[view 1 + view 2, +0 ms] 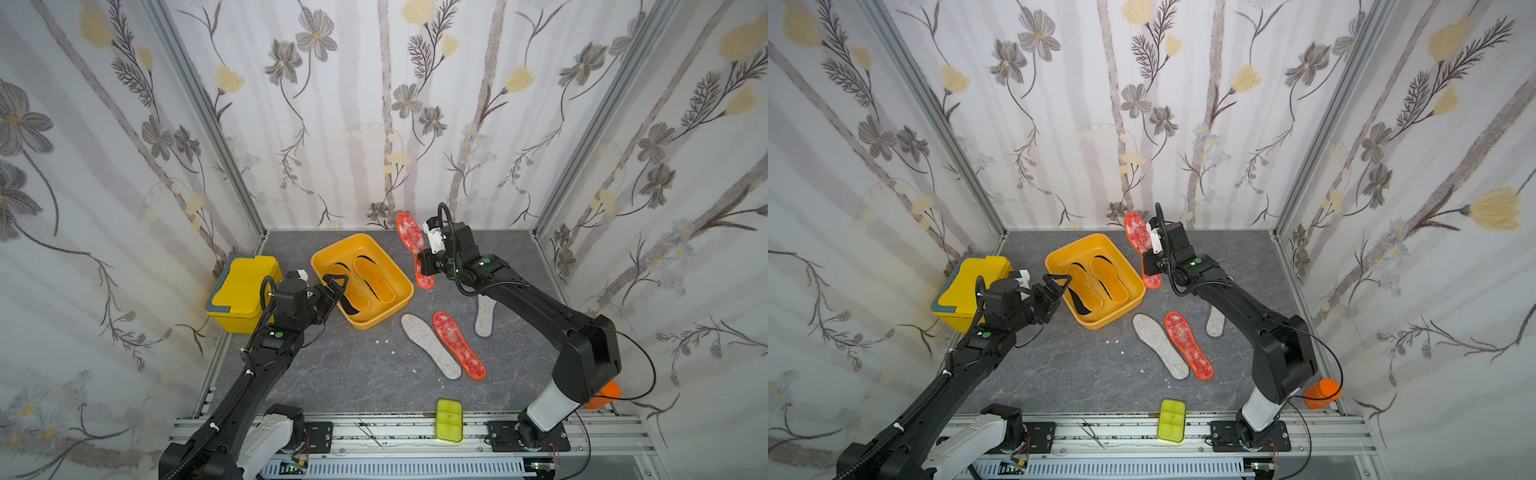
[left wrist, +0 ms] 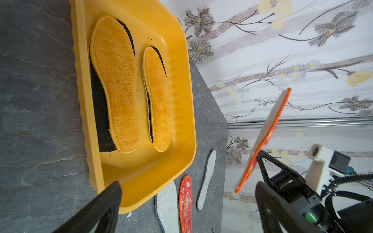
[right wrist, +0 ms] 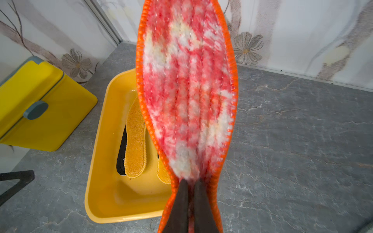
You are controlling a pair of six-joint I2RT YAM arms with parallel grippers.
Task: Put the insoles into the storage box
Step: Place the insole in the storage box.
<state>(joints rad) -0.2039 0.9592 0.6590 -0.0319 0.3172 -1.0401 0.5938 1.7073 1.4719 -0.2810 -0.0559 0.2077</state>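
Carrying a fifth insole to the box is, by my reading, the step in hand. The right gripper (image 3: 190, 182) is pinched fully together on the narrow waist of a red-orange mottled insole (image 3: 187, 90), hard enough that the pad folds at the jaws. The longer part stands up beyond the fingertips and the shorter end hangs below them, clear of the table (image 1: 353, 374).

The storage box (image 1: 376, 318) sits just beside and below those jaws, on the side toward the left arm. In both top views the held pad hangs next to the box's wall, not yet over the opening. Inside the box, two orange-yellow insoles (image 1: 374, 278) lie side by side on two black insoles (image 1: 353, 309), of which only the edges show.

The left gripper (image 1: 337, 287) is spread wide and holds nothing. Its jaws hover at the box corner nearest that arm; whether a finger touches the rim I cannot tell.

Nearer the arm bases than the right jaws, a grey-white felt insole (image 1: 430, 345) lies flat on the table with a red-orange twin (image 1: 459, 345) just beside it. A second felt insole (image 1: 485, 316) lies partly hidden under that arm.

The next move calls for:
- Shifting the right jaws sideways until the pad hangs over the middle of the box.
- Tipping the pad down so its length runs along the box's long side.
- Lowering it onto the yellow pair before the jaws part.

The box looks only a little longer than an insole, so a skewed release would likely leave one end propped on the rim.
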